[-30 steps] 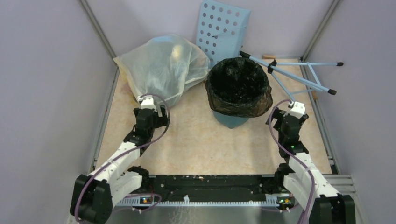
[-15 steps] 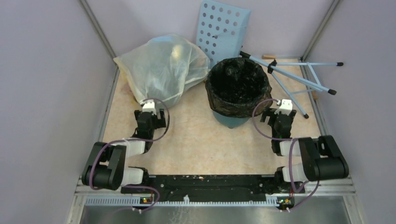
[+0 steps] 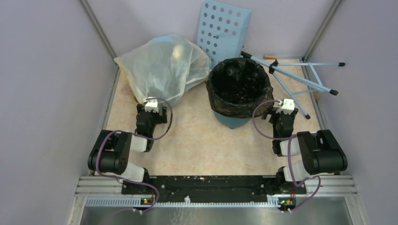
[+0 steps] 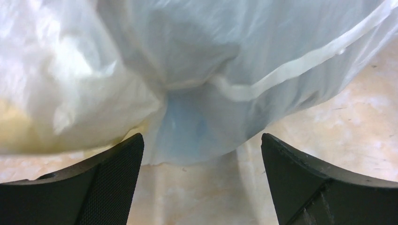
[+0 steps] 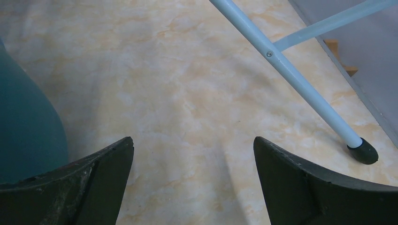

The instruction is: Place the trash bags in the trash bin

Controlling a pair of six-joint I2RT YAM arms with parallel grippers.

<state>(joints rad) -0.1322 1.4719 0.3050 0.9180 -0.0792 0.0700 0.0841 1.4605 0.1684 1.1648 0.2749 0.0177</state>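
Observation:
The black trash bag point(image 3: 239, 86) lines the teal trash bin point(image 3: 233, 121), its rim folded over the bin's top at the middle back of the table. The bin's teal side also shows at the left edge of the right wrist view point(image 5: 26, 131). My left gripper point(image 3: 151, 108) is open and empty, low over the table just in front of the large translucent bag point(image 3: 162, 70). My right gripper point(image 3: 285, 108) is open and empty, low to the right of the bin. The left gripper point(image 4: 202, 145) faces the bag's bottom edge; the right gripper point(image 5: 192, 145) faces bare table.
A pale blue panel with round holes point(image 3: 225, 28) leans on the back wall. A pale blue folding frame point(image 3: 300, 75) lies at the back right; one of its legs with a black foot point(image 5: 362, 151) lies just right of my right gripper. Walls close both sides.
Both arms have moved a little forward and dropped low over the table, the grippers staying open. The bin, black bag and translucent bag have not moved.

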